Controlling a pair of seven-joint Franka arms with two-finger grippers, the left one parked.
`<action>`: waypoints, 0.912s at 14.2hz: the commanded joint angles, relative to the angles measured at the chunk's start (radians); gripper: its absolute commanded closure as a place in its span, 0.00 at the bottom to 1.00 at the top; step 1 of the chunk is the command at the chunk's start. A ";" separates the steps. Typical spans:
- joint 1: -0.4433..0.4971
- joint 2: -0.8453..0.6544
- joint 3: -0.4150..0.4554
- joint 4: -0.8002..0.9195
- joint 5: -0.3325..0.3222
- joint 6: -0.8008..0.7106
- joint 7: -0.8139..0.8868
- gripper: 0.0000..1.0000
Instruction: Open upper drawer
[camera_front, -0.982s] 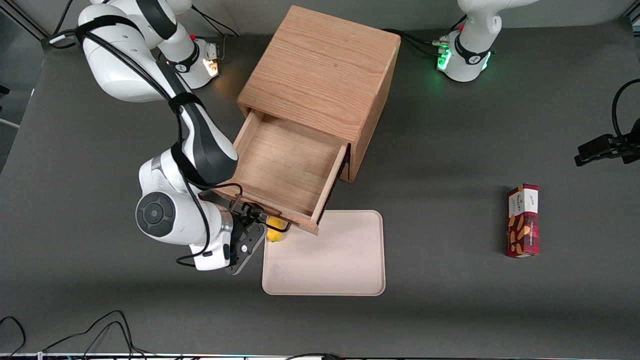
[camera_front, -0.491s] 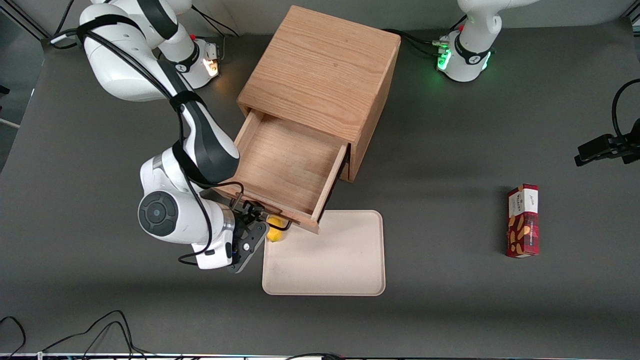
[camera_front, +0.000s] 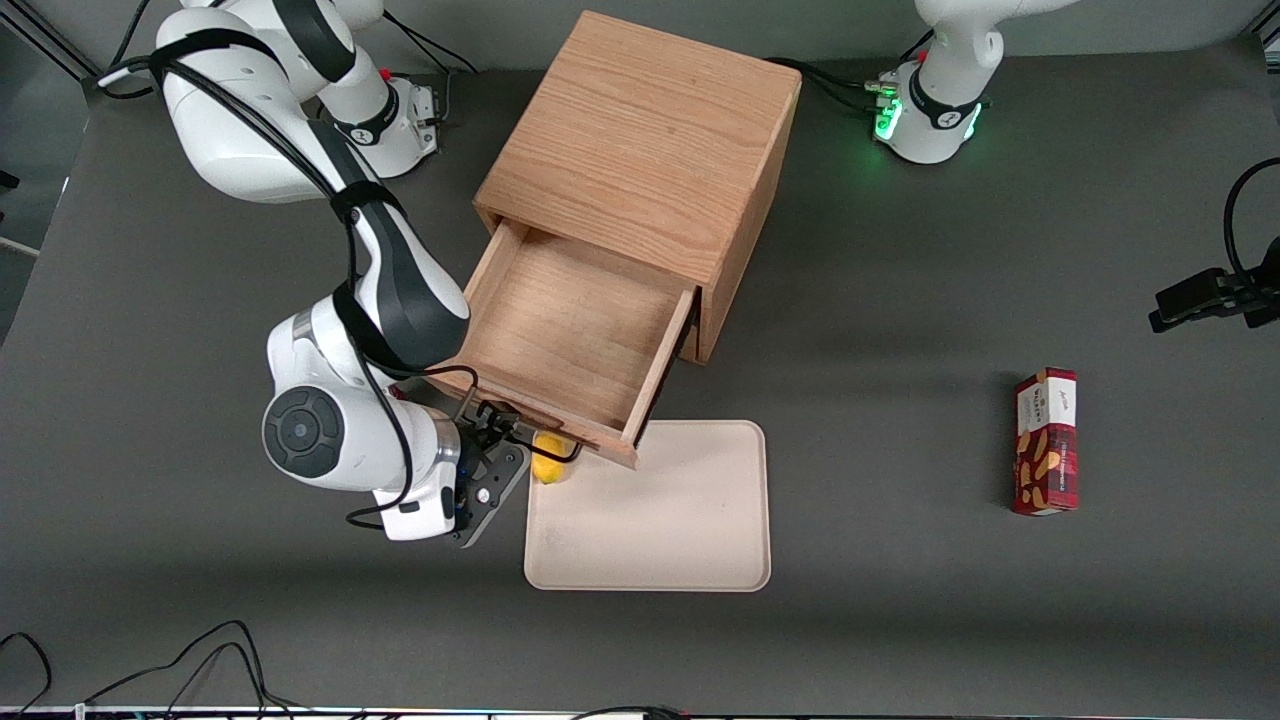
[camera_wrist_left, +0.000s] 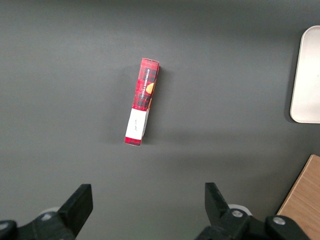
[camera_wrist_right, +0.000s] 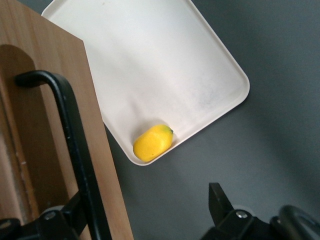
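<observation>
Beside upper drawer (camera_front: 570, 335) handle (camera_wrist_right: 75, 145), jaws (camera_front: 497, 447) spread

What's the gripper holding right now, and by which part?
Nothing. The gripper is open at the black handle of the upper drawer, not clamped on it.

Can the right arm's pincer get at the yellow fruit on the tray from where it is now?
Probably yes. The pincer, open at the upper drawer handle, is well above and to one side of the yellow fruit in the tray corner. The pulled-out drawer front overhangs that corner, so a straight-down approach looks tight.
</observation>
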 joint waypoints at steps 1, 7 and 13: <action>0.006 0.023 -0.002 0.061 -0.007 -0.039 -0.009 0.00; 0.007 0.005 -0.001 0.083 0.032 -0.105 -0.006 0.00; -0.016 -0.107 -0.005 0.081 0.035 -0.241 -0.003 0.00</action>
